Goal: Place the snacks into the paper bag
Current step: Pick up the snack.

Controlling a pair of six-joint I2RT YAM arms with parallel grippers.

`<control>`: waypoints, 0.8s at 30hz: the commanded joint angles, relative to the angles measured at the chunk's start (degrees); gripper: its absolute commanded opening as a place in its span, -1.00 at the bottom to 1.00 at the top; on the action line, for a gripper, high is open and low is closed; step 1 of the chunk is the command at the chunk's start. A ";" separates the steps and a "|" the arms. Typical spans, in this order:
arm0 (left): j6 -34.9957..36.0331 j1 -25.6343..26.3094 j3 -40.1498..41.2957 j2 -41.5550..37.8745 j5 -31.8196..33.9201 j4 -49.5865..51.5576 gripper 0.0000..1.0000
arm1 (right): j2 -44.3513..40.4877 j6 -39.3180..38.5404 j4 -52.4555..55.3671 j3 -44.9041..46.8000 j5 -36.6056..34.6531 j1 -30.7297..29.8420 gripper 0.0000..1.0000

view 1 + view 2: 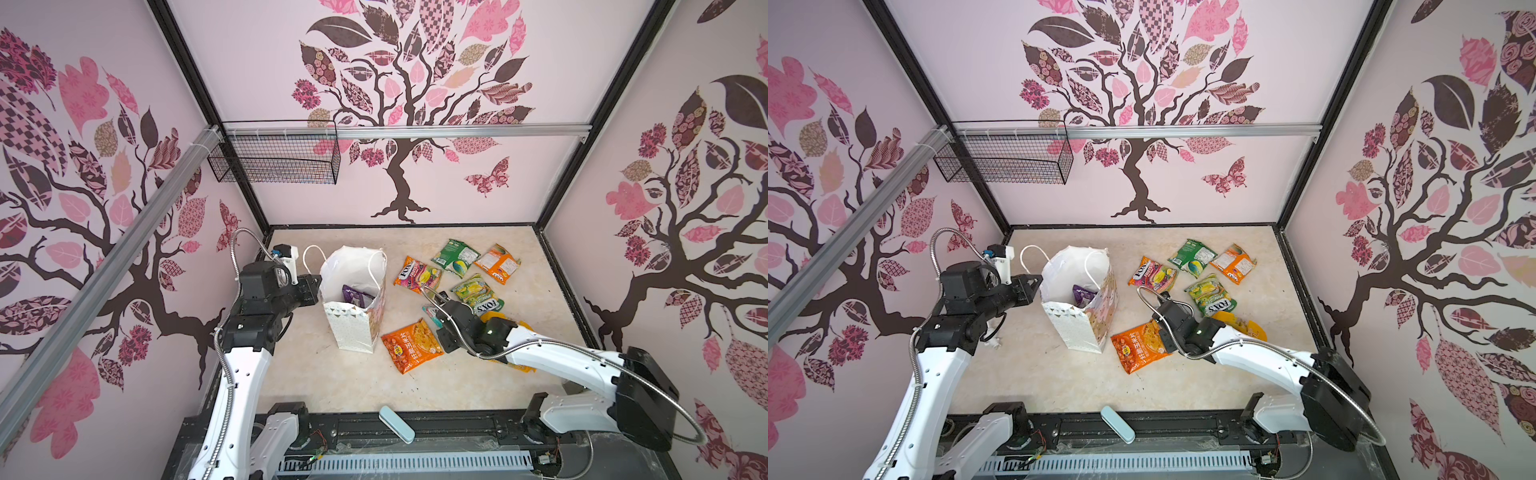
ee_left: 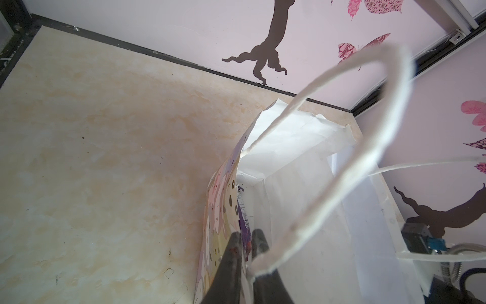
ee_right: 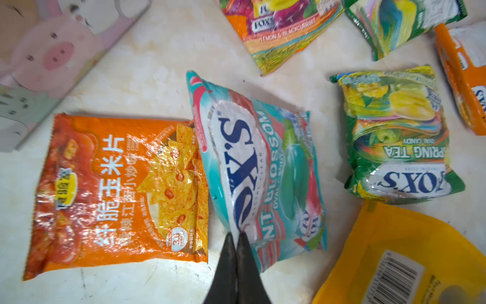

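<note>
Left tool (image 2: pixel 247 234): jaws pinched on left wall of paper bag (image 1: pixel 353 328); bag upright, 9 o'clock of tabletop (image 1: pixel 332 386) centre, purple packet (image 1: pixel 355 296) inside. Orange chip packet (image 1: pixel 411 347): flat, 4 o'clock of bag. Right tool (image 3: pixel 236 234): jaws clamped on edge of teal packet (image 3: pixel 263 171). Other snacks (image 1: pixel 478 293): loose on tabletop, 11 to 3 o'clock of right tool.

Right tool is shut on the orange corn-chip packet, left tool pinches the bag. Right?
No: the right tool is shut on the teal packet, as the right wrist view shows. The left tool does pinch the paper bag.
</note>
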State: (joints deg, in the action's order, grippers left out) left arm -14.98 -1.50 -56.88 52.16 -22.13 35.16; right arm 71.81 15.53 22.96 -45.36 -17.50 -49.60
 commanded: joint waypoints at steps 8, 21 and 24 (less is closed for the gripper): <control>0.37 -0.17 1.86 -1.01 -0.41 -1.56 -0.74 | -8.85 -1.30 -5.53 -3.88 5.69 1.53 -1.00; -0.16 -0.28 2.69 -1.65 -1.25 -2.11 -0.74 | -11.22 -4.96 -12.81 -10.57 7.72 2.48 -1.00; -0.31 -0.39 2.83 -1.55 -1.51 -2.36 -0.74 | -11.13 -5.85 -14.40 -12.72 7.89 2.49 -1.00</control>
State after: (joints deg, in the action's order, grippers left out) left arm -15.20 -1.63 -55.57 51.31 -23.42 34.06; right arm 62.63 11.57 13.74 -54.35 -9.39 -47.42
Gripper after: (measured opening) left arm 0.129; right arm 0.043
